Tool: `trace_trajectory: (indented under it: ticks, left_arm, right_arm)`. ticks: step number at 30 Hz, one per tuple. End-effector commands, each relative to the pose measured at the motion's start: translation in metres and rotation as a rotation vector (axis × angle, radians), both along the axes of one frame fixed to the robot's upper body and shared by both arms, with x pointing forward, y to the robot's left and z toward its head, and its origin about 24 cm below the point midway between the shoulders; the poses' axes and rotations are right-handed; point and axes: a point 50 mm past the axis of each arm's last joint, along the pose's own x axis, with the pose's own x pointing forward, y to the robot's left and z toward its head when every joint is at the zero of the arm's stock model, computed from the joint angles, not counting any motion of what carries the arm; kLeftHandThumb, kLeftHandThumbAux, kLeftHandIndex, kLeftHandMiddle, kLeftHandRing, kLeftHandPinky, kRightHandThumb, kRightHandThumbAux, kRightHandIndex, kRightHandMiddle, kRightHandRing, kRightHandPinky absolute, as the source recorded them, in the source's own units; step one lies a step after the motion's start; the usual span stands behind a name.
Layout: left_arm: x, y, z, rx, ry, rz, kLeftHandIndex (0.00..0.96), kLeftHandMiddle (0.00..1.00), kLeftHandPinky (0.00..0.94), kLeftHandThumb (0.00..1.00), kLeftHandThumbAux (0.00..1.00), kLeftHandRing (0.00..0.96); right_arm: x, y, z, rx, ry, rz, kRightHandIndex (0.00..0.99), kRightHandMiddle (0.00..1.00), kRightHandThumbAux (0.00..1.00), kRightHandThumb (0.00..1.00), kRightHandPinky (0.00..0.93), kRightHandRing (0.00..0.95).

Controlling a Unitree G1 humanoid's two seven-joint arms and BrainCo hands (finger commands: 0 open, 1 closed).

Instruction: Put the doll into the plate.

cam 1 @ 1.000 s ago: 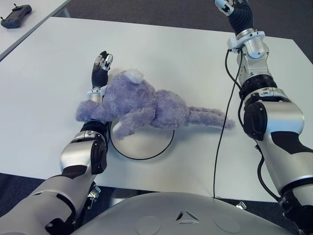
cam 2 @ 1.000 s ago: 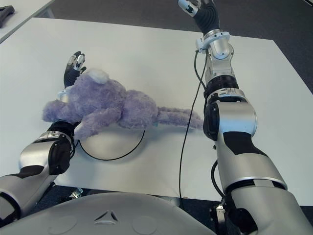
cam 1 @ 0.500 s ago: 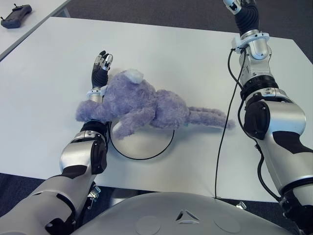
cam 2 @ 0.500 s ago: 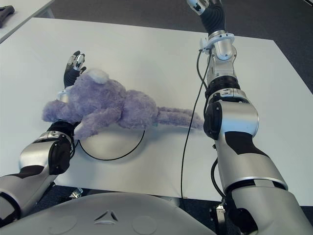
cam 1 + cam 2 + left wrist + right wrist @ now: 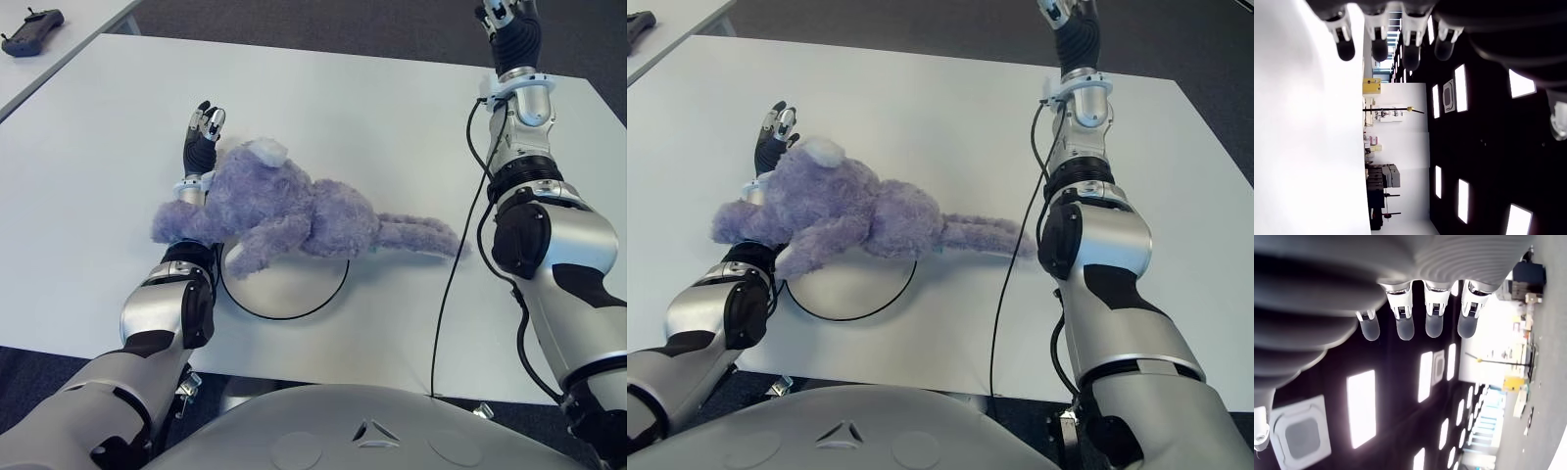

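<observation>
The doll [image 5: 284, 211] lies on its side across the far rim of the plate [image 5: 284, 287] on the counter [image 5: 372, 117], its head draped over the left wrist. The left hand [image 5: 201, 137] pokes out beyond the head, fingers straight and holding nothing. The right hand [image 5: 509, 20] is raised past the counter's far edge, well apart from the doll, fingers extended and empty.

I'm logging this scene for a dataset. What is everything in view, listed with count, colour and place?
doll: one, purple plush, lying across the far edge of the plate, tail stretching toward the robot's right.
plate: one, white with dark rim, on the table near its front edge.
table: one, white.
remote controller: one, dark, on a neighbouring table far left.
left hand: open, just beyond the doll's head.
right hand: open, raised at the far right.
</observation>
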Motion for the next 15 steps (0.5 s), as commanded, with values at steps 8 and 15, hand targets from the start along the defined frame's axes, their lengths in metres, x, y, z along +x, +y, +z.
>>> trace_trajectory:
  ticks: [8,15]
  left_arm:
    - [-0.091,-0.014,-0.114,-0.138,0.462,0.029,0.076,0.126,0.0,0.0,0.343,0.062]
    - [-0.091,-0.014,-0.114,-0.158,0.458,0.03,0.077,0.129,0.0,0.0,0.35,0.067]
  right_arm:
    - [-0.009,-0.02,-0.054,0.202,0.154,-0.043,0.082,0.063,0.562,0.0,0.0,0.002]
    - [-0.013,-0.022,-0.07,0.261,0.192,-0.063,0.071,0.065,0.584,0.0,0.0,0.01]
